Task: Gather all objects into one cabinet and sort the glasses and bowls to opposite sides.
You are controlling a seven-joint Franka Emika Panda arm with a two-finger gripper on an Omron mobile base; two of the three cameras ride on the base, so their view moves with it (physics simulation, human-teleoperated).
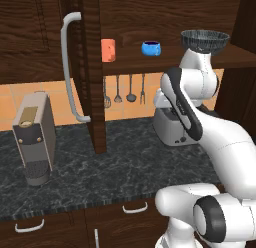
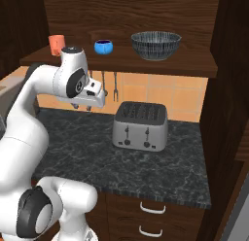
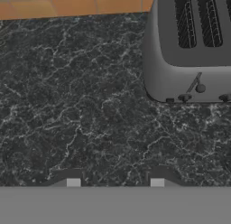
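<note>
Setting: a rendered home kitchen. Dark marble counter [image 1: 125,162], toaster [image 2: 140,126], coffee machine [image 1: 34,137]. Orange tile backsplash [image 2: 165,94] with hanging utensils [image 1: 124,89].

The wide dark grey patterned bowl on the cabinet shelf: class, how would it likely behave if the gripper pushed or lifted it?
The wide dark grey patterned bowl flares out from a narrower base, so a push at the rim would probably rock it rather than slide it. It looks rigid. Being much broader than the small glossy blue bowl, it likely needs a grip on its wall.

One salmon-orange tumbler [image 1: 108,50], two bowls, small blue bowl [image 1: 151,48], wide dark grey bowl [image 2: 156,44], one toaster [image 2: 141,125], one coffee machine [image 1: 34,137], four hanging utensils [image 1: 124,90]
</note>
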